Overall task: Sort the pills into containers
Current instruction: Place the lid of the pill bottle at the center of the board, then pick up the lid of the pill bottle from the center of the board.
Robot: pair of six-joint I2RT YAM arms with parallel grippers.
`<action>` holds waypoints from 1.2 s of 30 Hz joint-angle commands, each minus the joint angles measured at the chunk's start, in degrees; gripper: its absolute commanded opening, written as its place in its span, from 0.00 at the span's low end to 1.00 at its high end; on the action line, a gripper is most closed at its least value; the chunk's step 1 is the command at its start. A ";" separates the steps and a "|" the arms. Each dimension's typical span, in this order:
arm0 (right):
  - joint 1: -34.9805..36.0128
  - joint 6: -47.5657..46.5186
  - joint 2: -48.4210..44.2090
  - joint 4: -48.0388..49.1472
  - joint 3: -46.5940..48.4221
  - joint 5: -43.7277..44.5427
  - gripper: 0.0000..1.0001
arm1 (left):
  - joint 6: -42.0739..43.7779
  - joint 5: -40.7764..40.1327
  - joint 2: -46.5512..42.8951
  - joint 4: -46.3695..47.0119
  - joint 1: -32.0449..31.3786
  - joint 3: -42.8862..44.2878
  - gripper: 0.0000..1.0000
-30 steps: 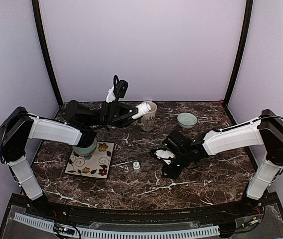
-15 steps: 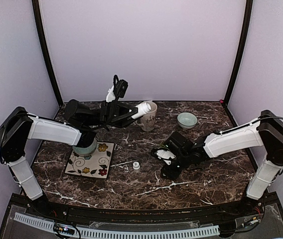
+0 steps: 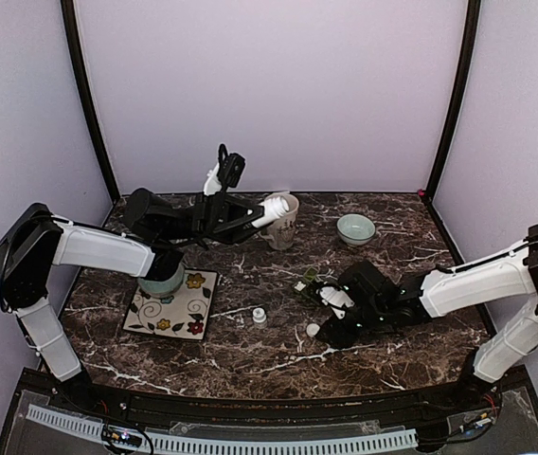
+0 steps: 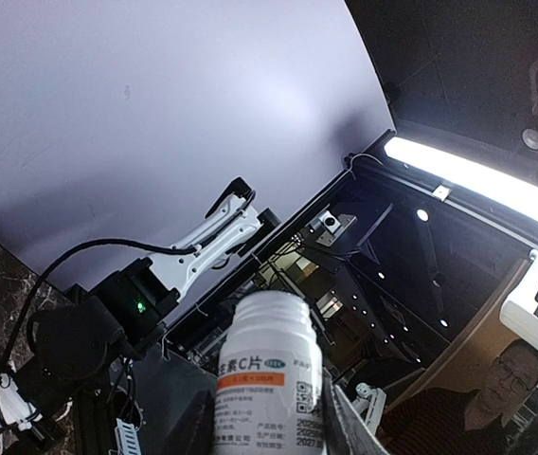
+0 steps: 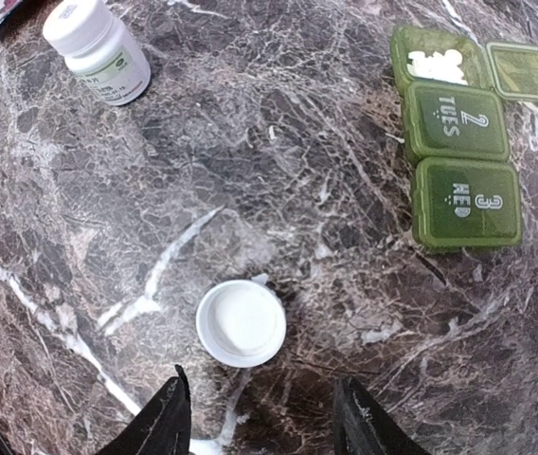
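Pills point(image 5: 437, 64) are sitting in the first compartment of the green pill box point(image 5: 457, 142), whose lid is flipped open beside it. The TUES and WED compartments are shut, so we are judging one of three slots as filled. The box is lying flat on the desk point(image 5: 250, 161) around mid-desk, near the right gripper point(image 5: 261, 425) and off to one side of it in the wrist view.

Right jaws are standing apart with nothing between them, hovering low over a white cap point(image 5: 241, 323). The cap is lying open side up on the bare desk, apart from the box. We are reading it as parked there to keep it out of the way of the pouring.

Left gripper point(image 3: 256, 215) is clamping a large white bottle point(image 4: 269, 379) by its body. The bottle is raised well off the desk and tipped almost level, with its mouth end well above the mug point(image 3: 284, 226). We are guessing the cap belongs to this bottle, and that the arm is holding it up and clear so the right arm has room to work. We cannot tell whether its mouth is open.

A small white bottle point(image 5: 97, 52) is standing capped, well apart from the box.
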 commanded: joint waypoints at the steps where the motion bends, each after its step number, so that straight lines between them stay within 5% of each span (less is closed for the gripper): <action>1: 2.01 3.99 -1.86 11.83 -5.29 1.52 0.51 | 1.73 0.97 -2.78 -0.49 -0.03 0.87 0.00; 22: 10.22 15.19 14.27 45.63 -18.69 18.24 0.50 | 2.88 1.60 -3.09 -4.73 -0.12 2.21 0.00; 36: 12.88 19.94 22.56 45.74 -18.29 27.42 0.34 | 2.36 3.53 -1.09 -1.44 -0.01 1.42 0.00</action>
